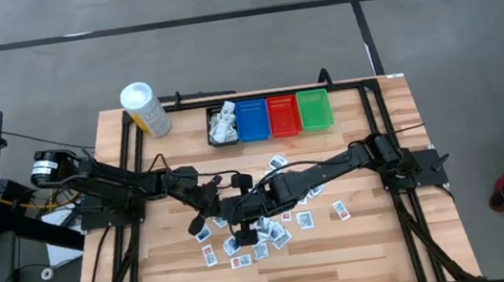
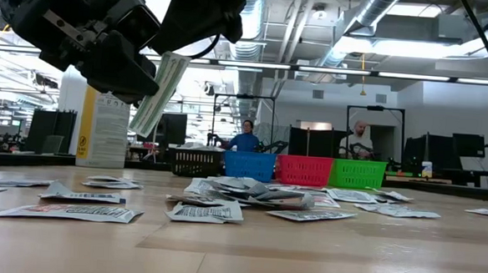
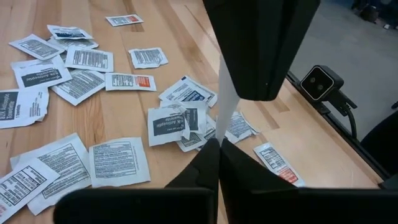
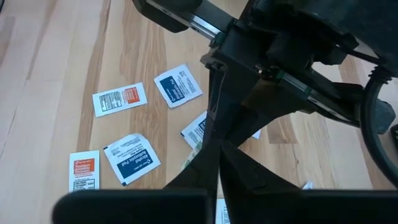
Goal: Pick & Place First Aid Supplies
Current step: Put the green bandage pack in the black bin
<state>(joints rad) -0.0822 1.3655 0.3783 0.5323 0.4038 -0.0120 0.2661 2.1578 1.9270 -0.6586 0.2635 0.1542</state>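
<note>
**Desk editor:** What step is this?

**Photographer:** A handover in mid-air, I would judge. The two dark arms are meeting above the pale wooden desk [image 1: 370, 242], over the scatter of small flat white first aid packets [image 1: 245, 243]. The left end effector [image 3: 219, 142] is pinching a thin white packet [image 3: 227, 109] by its lower edge, fingers pressed together on it. The right end effector [image 4: 217, 146] is gripping the same packet from the other end, its fingers also drawn together. In the low view the packet [image 2: 161, 90] is hanging tilted well above the desk, clear of the pile.

**Desk editor:** And the arms?

**Photographer:** Both are reaching in toward the middle of the desk, the left from its side, the right stretching across in a long diagonal, wrists nearly touching.

**Desk editor:** What comes next?

**Photographer:** One end effector would need to let go so the other can carry the packet to the row of small plastic bins [image 1: 268, 118] at the far edge: black, blue, red and green. Which bin, I cannot tell. The black one is already holding some packets.
</note>
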